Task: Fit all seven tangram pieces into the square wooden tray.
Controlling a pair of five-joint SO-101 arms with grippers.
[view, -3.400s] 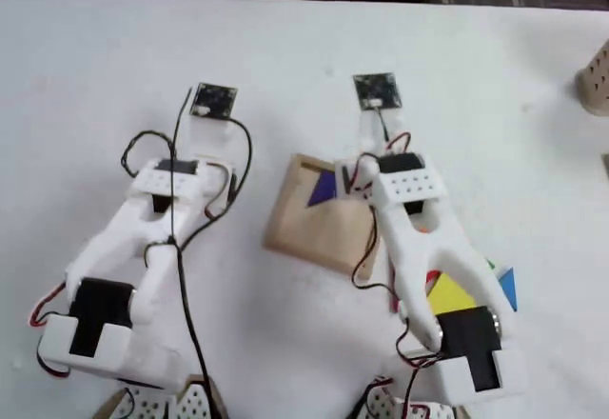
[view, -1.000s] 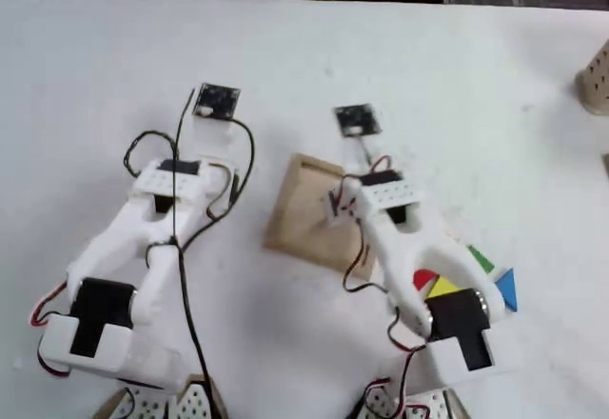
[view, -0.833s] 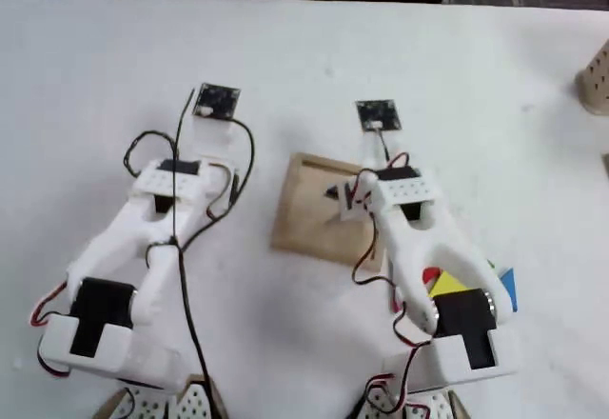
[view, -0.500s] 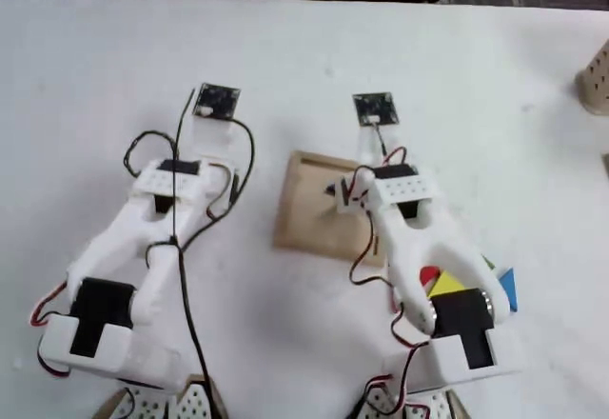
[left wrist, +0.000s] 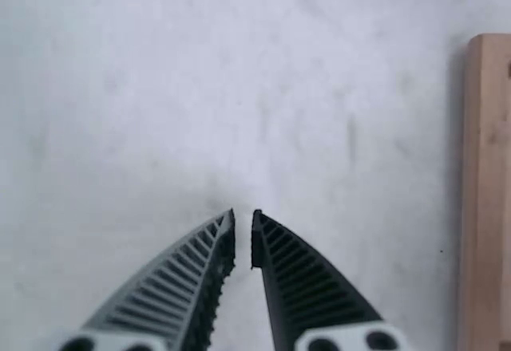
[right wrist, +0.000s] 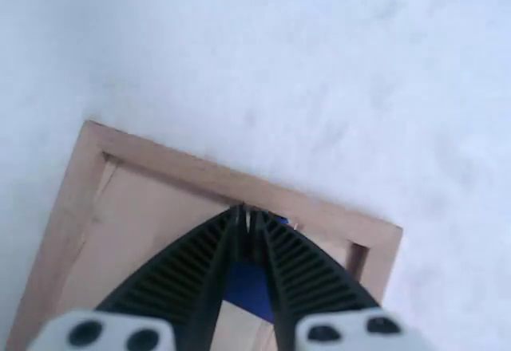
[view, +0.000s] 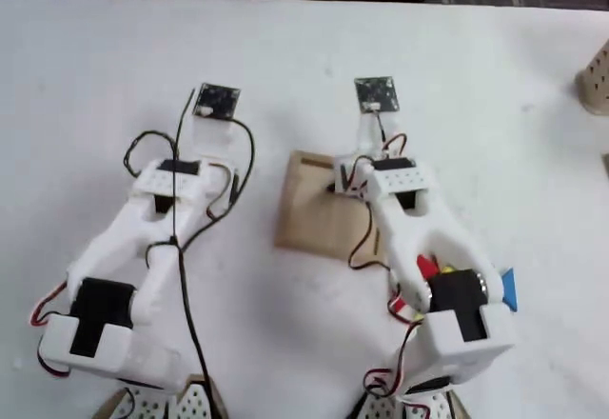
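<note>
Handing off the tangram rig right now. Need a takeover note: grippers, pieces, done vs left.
Left gripper: shut, empty, over bare table beside the tray.
Right gripper: shut, tips down inside the tray against one rim, over a blue piece; cannot tell if it pinches it.
Done: that blue piece lies in the tray.
Left: red piece, yellow piece and second blue piece lie loose on the table by the right arm's base, partly hidden under it. Others not visible.
</note>
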